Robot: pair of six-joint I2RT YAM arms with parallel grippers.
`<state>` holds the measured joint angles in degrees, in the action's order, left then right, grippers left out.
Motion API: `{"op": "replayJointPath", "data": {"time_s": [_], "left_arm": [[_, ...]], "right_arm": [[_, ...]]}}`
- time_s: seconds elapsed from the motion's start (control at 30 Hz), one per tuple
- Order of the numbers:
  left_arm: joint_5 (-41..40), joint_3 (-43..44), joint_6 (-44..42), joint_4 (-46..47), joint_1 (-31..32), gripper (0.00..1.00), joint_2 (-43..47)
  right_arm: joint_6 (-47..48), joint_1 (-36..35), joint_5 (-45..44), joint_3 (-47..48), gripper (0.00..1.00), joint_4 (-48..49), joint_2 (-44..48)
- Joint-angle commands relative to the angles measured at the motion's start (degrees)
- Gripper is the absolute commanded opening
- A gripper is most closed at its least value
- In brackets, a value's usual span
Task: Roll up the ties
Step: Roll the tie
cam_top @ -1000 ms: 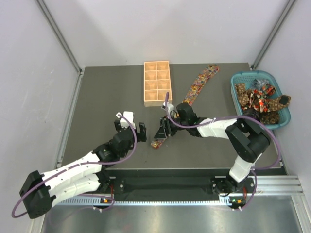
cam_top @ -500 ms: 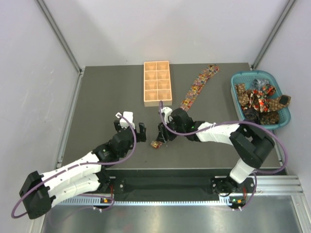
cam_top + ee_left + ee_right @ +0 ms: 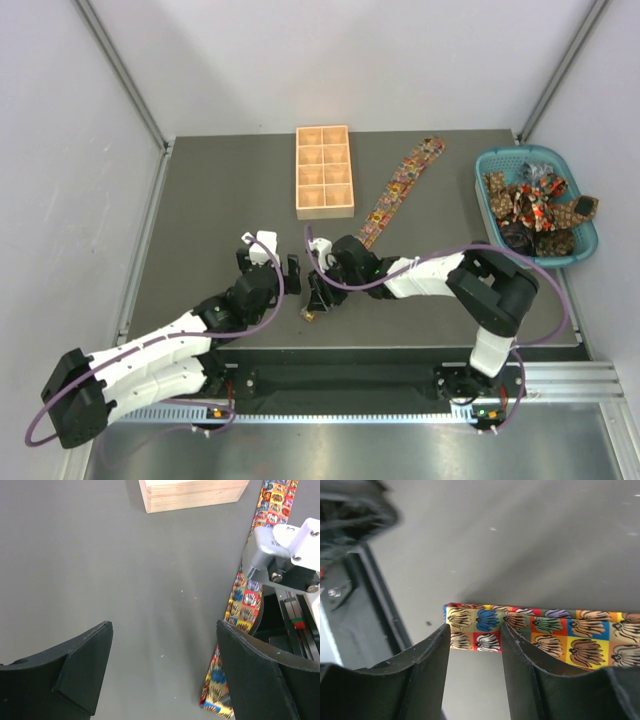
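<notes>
In the right wrist view I am seeing the right claw (image 3: 475, 630) sitting narrow over the end of the tie (image 3: 560, 630); I cannot tell whether it is pinching. The overhead view is showing the tie stretching from centre towards upper right, with the left claw (image 3: 268, 265) gaping wide beside it.

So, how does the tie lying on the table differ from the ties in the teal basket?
The single tie lies stretched flat on the table; the heaped ties are bunched inside the basket. The single tie shows red, yellow and blue squares; the heaped ties look mostly brown. The single tie's near end sits between the right gripper's fingers; no gripper is at the heaped ties. All are printed fabric.
</notes>
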<state>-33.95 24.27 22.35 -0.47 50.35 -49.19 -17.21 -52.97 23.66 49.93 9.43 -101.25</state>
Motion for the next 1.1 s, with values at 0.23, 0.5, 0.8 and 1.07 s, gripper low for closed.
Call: {"op": "replayJointPath", "data": {"time_s": [0.23,0.5,0.8,1.07], "left_arm": [[-1.7,1.2,1.4,0.7,0.2,0.89,1.7],[-9.8,1.2,5.7,-5.1,0.2,0.90,7.4],[-13.9,2.0,8.2,-8.6,0.2,0.90,8.9],[-14.1,2.6,8.2,-8.8,0.2,0.90,7.8]], "right_arm": [[-0.7,-1.7,1.6,-2.2,0.47,5.9,3.4],[2.3,-5.3,-10.4,-0.1,0.61,-0.3,3.3],[3.8,-8.0,-14.1,4.0,0.43,-4.3,-1.2],[4.6,-8.8,-12.2,4.0,0.18,-3.6,-0.1]]}}
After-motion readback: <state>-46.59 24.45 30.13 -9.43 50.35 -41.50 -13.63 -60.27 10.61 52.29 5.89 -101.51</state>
